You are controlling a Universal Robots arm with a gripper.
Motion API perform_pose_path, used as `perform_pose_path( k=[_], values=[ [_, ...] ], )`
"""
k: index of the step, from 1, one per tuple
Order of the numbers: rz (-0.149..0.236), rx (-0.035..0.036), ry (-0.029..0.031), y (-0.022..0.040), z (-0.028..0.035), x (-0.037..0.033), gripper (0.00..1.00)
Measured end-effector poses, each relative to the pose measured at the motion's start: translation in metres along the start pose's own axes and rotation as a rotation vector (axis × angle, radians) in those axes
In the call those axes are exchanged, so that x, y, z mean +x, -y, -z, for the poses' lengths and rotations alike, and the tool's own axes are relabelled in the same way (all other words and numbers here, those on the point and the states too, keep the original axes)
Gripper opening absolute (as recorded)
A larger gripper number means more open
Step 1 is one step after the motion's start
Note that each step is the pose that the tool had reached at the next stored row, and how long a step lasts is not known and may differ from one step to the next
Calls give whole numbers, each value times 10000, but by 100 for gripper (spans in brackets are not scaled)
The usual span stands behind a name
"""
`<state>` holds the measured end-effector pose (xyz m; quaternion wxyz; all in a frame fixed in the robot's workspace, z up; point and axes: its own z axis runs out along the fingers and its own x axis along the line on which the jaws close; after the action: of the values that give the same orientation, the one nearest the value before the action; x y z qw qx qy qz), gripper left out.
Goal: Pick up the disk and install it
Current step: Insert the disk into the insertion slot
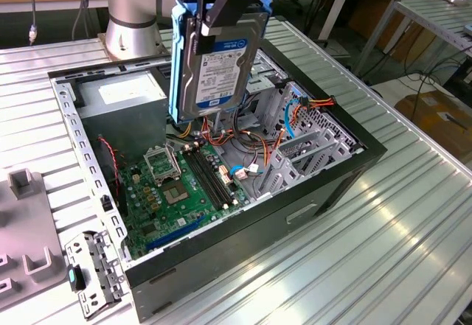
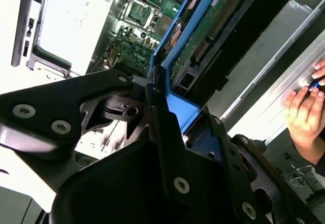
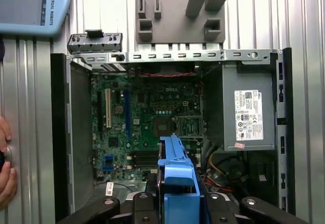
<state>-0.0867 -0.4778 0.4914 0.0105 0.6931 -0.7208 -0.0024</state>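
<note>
The disk (image 1: pixel 217 60), a silver-grey drive with a white-and-blue label and blue side rails, hangs upright above the open computer case (image 1: pixel 324 185). My gripper (image 1: pixel 214 4) is shut on its top edge, black fingers clamping the blue rail. In the second wrist view the disk (image 2: pixel 203 36) shows its green circuit underside between the black fingers (image 2: pixel 167 132). In the first wrist view the blue rail of the disk (image 3: pixel 175 183) points down over the motherboard (image 3: pixel 142 122). The disk is clear of the case, above the cables and drive bay area.
A grey power supply box (image 1: pixel 122 100) with a white sticker fills the case's far corner. Red and orange cables (image 1: pixel 295 115) lie near the metal cage. A grey fixture (image 1: pixel 22 244) and a small metal bracket (image 1: pixel 92 270) sit on the exterior view's left. A person's hand (image 2: pixel 304 109) rests on the table beside the case.
</note>
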Motion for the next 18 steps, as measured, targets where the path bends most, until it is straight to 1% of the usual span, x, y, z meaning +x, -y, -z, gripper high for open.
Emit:
perform_pose_path(
  k=[1, 3, 4, 7, 18],
  values=[
    [-1, 1, -11, 1, -1, 29, 37],
    [-1, 2, -54, 5, -2, 116, 37],
    [-2, 4, -85, 5, -3, 143, 37],
    [-2, 3, -94, 6, -2, 146, 37],
    [-2, 4, -92, 6, -3, 148, 37]
  ],
)
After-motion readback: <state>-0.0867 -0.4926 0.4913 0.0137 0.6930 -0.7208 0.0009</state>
